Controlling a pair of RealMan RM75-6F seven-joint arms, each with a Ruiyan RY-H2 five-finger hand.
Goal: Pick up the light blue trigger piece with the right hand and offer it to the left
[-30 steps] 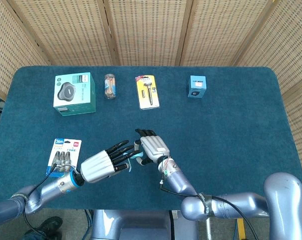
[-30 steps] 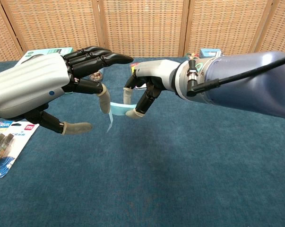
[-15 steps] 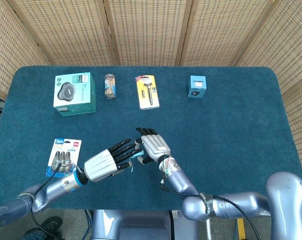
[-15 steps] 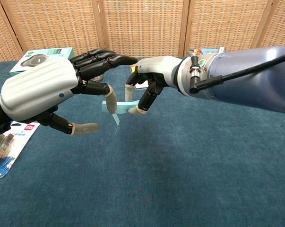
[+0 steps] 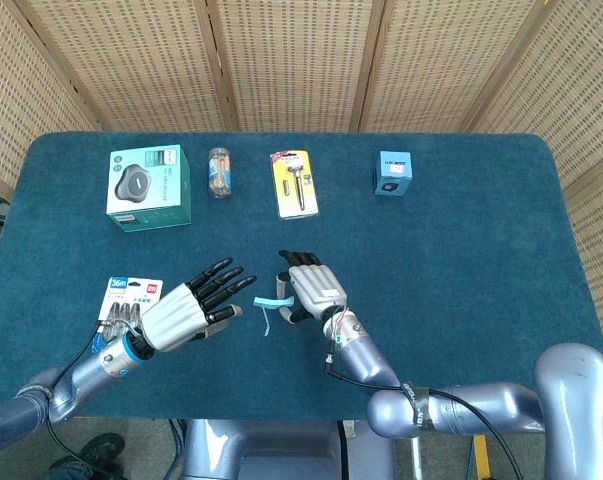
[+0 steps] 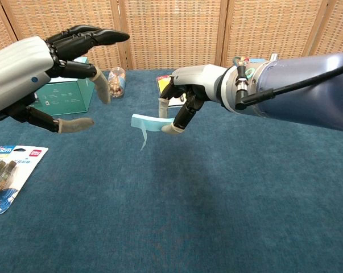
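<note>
Table (image 5: 461,260): blue cloth, filling mid-frame; wicker screens along the top
Left hand (image 5: 186,312): released, fingers spread, now withdrawn up and to the left, clear of the piece
Right hand (image 5: 309,287): grasping the trigger piece at one end
Trigger piece (image 6: 144,121): aloft, frame centre, between hands
Change: left hand retreated; handover not completed

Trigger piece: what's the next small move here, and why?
Probably bring the left robot hand back toward the light blue trigger piece and close its fingers on the free end. The right robot hand pinches one end and holds it above the blue table. The left robot hand is open, fingers spread, with a clear gap to the piece.
</note>
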